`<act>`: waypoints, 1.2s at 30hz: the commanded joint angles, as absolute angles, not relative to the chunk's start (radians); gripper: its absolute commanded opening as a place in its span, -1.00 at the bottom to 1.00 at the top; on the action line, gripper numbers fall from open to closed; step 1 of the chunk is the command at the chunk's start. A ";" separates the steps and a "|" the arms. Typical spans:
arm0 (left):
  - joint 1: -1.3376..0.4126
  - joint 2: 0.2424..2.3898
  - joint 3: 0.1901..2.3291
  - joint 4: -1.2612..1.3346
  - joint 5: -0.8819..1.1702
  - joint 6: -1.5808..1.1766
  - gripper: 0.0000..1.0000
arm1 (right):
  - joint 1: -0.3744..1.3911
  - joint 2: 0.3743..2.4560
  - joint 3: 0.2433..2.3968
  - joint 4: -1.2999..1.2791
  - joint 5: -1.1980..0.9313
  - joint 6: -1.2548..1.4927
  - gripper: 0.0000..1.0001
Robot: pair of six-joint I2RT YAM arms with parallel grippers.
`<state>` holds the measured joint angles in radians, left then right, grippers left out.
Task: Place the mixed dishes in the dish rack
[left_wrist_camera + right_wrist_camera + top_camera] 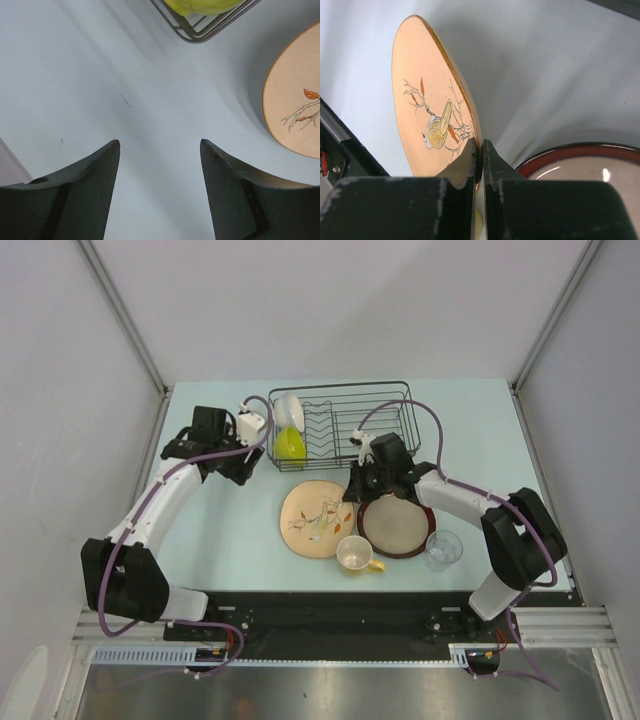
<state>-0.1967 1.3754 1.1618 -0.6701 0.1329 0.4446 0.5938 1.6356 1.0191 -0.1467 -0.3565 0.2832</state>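
Observation:
My right gripper (pixel 352 490) is shut on the right rim of the beige leaf-patterned plate (pixel 318 519). In the right wrist view the fingers (pixel 481 147) pinch that rim and the plate (pixel 427 110) stands tilted on edge. The dark-red-rimmed plate (pixel 397 525) lies flat just right of it and also shows in the right wrist view (pixel 585 165). The cream cup (pixel 355 554) and the clear glass (pixel 443 549) stand near the front. The white bowl (pixel 288 408) and the lime-green bowl (pixel 290 444) sit in the left end of the black dish rack (pixel 380 390). My left gripper (pixel 242 468) is open and empty over bare table (pixel 160 145).
The left wrist view shows the rack's front corner wire (pixel 210 27) with the green bowl (pixel 200 5) above it and the beige plate's edge (pixel 297 100) at the right. White walls enclose the table on three sides. The right arm stretches across the rack's front right.

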 commanded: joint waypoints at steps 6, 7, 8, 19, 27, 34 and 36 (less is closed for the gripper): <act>-0.166 1.384 1.180 -0.684 0.160 0.417 0.41 | 0.676 1.603 1.212 -0.199 -0.203 0.143 -1.00; -0.166 1.385 1.183 -0.686 0.155 0.414 0.41 | 0.686 1.603 1.235 -0.230 -0.181 0.124 -1.00; -0.166 1.388 1.186 -0.689 0.155 0.413 0.41 | 0.693 1.598 1.262 -0.244 -0.161 0.115 -1.00; -0.143 1.394 1.187 -0.683 0.163 0.379 0.41 | 0.745 1.523 1.530 -0.397 -0.002 -0.034 -1.00; -0.140 1.408 1.187 -0.680 0.160 0.373 0.41 | 0.836 1.574 1.729 -0.480 0.242 -0.257 -1.00; -0.129 1.404 1.170 -0.667 0.150 0.380 0.41 | 0.810 1.612 1.824 -0.440 0.294 -0.390 -1.00; -0.126 1.404 1.163 -0.666 0.147 0.385 0.41 | 0.781 1.627 1.845 -0.425 0.288 -0.434 -1.00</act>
<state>-0.1421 1.4136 1.1614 -0.6960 0.1371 0.3920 0.8314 1.6268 1.7447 -0.5671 0.2199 -0.3202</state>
